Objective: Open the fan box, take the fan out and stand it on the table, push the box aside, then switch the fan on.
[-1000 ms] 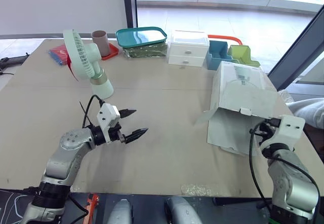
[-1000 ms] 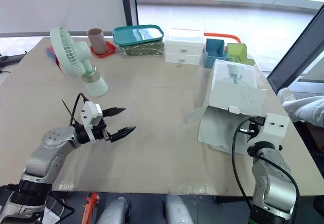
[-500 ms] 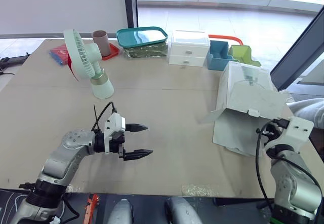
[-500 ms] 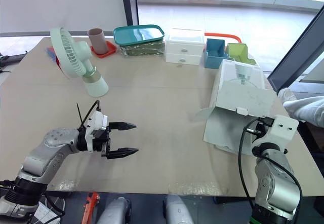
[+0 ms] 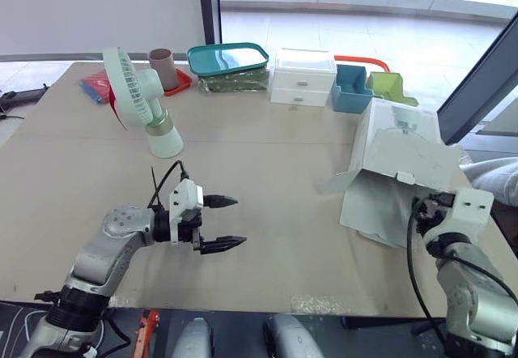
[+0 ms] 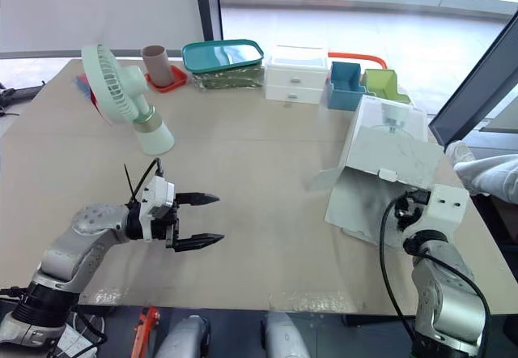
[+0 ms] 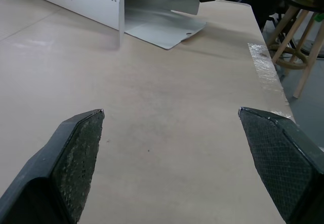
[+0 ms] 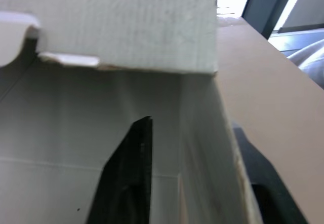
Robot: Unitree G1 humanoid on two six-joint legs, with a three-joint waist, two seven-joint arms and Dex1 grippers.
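A mint-green fan (image 5: 137, 103) stands upright on its base at the far left of the table (image 5: 267, 155). The white fan box (image 5: 396, 172) lies at the right with its near end open and a flap (image 5: 340, 184) hanging out to the left. My right gripper (image 5: 425, 212) is at the box's near right corner, open and astride the side wall: one finger (image 8: 129, 178) is inside the box and the other is outside. My left gripper (image 5: 225, 222) hovers open over bare table near the front, well left of the box, its fingers (image 7: 76, 153) spread wide with nothing between them.
Along the far edge stand a brown cup (image 5: 159, 68), a teal tray (image 5: 227, 57), white mini drawers (image 5: 303, 76), and blue (image 5: 350, 88) and green (image 5: 388, 89) bins. The box sits close to the table's right edge. A white sleeve (image 5: 495, 176) shows beyond that edge.
The box has slid to the right, with my right gripper at its corner moving the same way. My left gripper turned and shifted slightly right and nearer, still open.
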